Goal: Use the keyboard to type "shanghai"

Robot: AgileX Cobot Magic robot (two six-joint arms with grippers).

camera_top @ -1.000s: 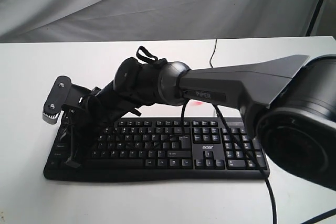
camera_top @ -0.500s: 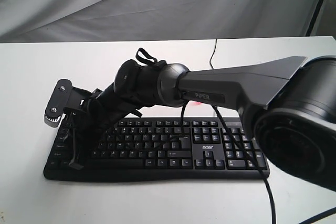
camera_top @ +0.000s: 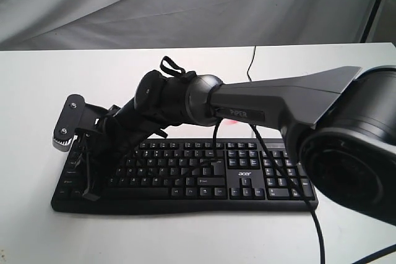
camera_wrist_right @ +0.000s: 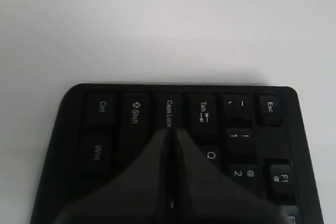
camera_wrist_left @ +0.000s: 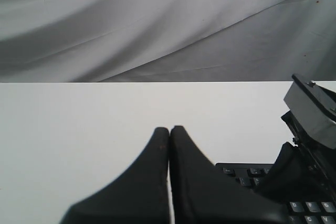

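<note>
The black keyboard (camera_top: 204, 180) with an acer logo lies across the white table. My right arm reaches across it to its left end. The right gripper (camera_top: 91, 195) is shut and points down onto the left-hand keys. In the right wrist view the right gripper (camera_wrist_right: 172, 131) has its tips at the edge of the Caps Lock key (camera_wrist_right: 169, 111), with Q (camera_wrist_right: 211, 155) beside them; the key under the tips is hidden. My left gripper (camera_wrist_left: 170, 129) is shut on nothing and hovers over bare table, off the keyboard's corner (camera_wrist_left: 241, 174).
The keyboard's thin black cable (camera_top: 250, 60) runs toward the table's far edge. A grey cloth backdrop (camera_top: 185, 4) hangs behind the table. The right arm's own cables (camera_top: 309, 214) trail over the number pad. The right wrist's camera mount (camera_wrist_left: 315, 111) shows in the left wrist view.
The right gripper has shifted slightly rightward and a little lower over the keyboard's left end during the last second; in the last half second it barely moved.
</note>
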